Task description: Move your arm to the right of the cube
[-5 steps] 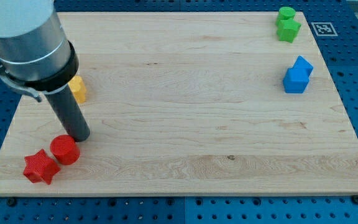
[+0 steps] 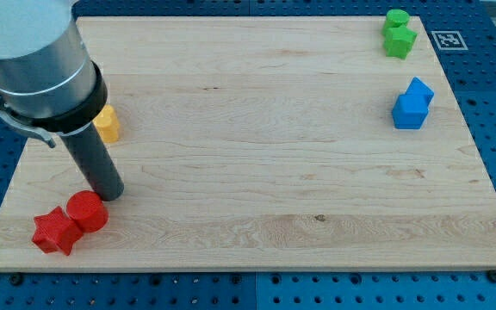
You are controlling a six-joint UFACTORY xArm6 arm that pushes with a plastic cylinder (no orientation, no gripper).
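Note:
My tip (image 2: 109, 194) rests on the wooden board (image 2: 257, 146) at the view's lower left. It touches or nearly touches the upper right of a red cylinder (image 2: 87, 212). A red star (image 2: 56, 231) sits against the cylinder's lower left. A blue cube (image 2: 408, 113) lies far off at the view's right, with another blue block (image 2: 419, 90) against its upper right. My tip is far to the left of the cube.
A yellow block (image 2: 107, 125) is partly hidden behind the arm at the left. A green cylinder (image 2: 396, 19) and a green block (image 2: 399, 40) sit at the top right. A marker tag (image 2: 447, 40) lies off the board's top right corner.
The red cylinder has shifted slightly down and left. My tip has moved a little left with it.

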